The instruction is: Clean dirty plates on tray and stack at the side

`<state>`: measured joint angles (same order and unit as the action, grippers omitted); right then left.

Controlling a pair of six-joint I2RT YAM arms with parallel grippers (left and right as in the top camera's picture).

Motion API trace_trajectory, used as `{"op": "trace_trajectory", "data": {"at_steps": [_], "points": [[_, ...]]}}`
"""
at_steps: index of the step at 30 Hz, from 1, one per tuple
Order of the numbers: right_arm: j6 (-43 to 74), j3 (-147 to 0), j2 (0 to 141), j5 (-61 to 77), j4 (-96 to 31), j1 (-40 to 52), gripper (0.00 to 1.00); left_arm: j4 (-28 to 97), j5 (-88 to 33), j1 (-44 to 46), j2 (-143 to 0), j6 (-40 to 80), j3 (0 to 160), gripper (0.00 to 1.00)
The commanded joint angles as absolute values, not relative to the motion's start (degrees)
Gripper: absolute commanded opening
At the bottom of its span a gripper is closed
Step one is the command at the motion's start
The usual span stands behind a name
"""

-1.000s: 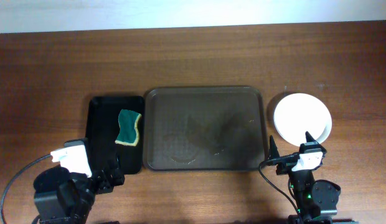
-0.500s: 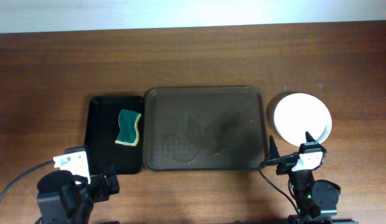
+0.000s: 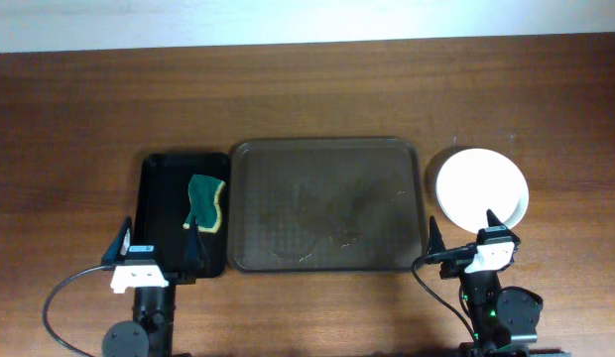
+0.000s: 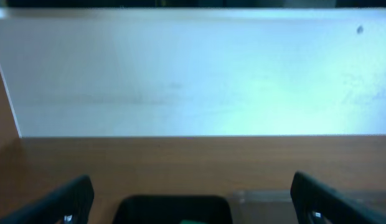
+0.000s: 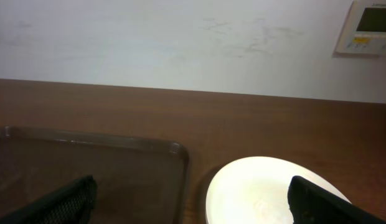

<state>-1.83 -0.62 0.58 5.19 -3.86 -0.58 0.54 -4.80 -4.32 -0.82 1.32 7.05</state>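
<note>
The large dark brown tray point(image 3: 325, 204) lies mid-table and holds no plates, only faint wet smears; its far right corner shows in the right wrist view point(image 5: 87, 162). White plates point(image 3: 482, 186) sit stacked on the table right of the tray, also in the right wrist view point(image 5: 268, 193); the top one looks clean and the lower ones are hidden. My left gripper point(image 3: 156, 245) is open and empty at the near edge of the black tray. My right gripper point(image 3: 464, 232) is open and empty just in front of the stack.
A smaller black tray point(image 3: 184, 210) left of the brown tray holds a green and yellow sponge point(image 3: 203, 203). A white wall point(image 5: 180, 37) with a control panel point(image 5: 367, 28) rises behind the table's far edge.
The left arm has swung from a tilted pose at the front left to face straight ahead, its open fingers now at the black tray's near edge. The right arm has not moved.
</note>
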Motion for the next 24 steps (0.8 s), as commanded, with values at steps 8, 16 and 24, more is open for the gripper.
{"op": "trace_trajectory", "data": {"at_steps": [8,16,24], "points": [[-2.15,-0.32,0.21,4.89,-4.12,-0.01,0.99,4.12,-6.35,-3.90,-0.30,1.87,0.51,1.00],[-2.13,-0.32,0.21,4.89,-4.12,-0.01,0.99,4.12,-6.37,-3.90,-0.30,1.85,0.51,0.99],[-2.15,-0.32,0.21,4.89,-4.12,-0.01,0.99,4.12,-6.37,-3.90,-0.30,1.85,0.51,1.00]]}}
